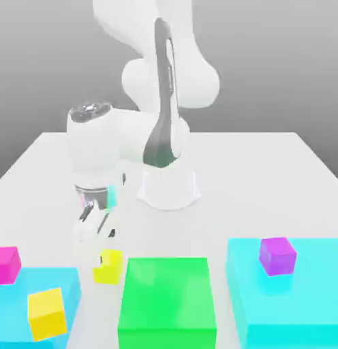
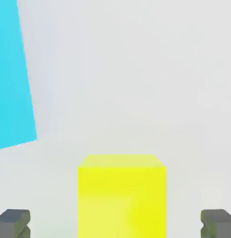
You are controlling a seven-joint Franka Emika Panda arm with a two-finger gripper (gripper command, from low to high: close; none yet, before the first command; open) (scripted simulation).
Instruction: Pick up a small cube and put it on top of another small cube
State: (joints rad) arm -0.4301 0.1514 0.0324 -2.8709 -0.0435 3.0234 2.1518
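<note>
My pincer (image 1: 97,228) hangs just above the lemon-yellow cube (image 1: 108,266), with its 2 fingers (image 2: 14,223) spread wide and nothing held between them. This cube stands on the white worktop (image 1: 267,177), between the cyan block (image 1: 35,300) at the exterior view's left and the green block (image 1: 167,303). In the hand view the lemon-yellow cube (image 2: 122,197) sits between my fingertips with free space on both sides.

I judge it to be light and stiff, with flat smooth faces that may be a little slippery. I would take it on 2 opposite side faces, near the middle of their height, so that it does not turn.

The pink cube (image 1: 6,264) is cut off by the picture edge. My pincer hides part of the lemon-yellow cube. I cannot tell whether the pink cube rests on the cyan block or behind it.
</note>
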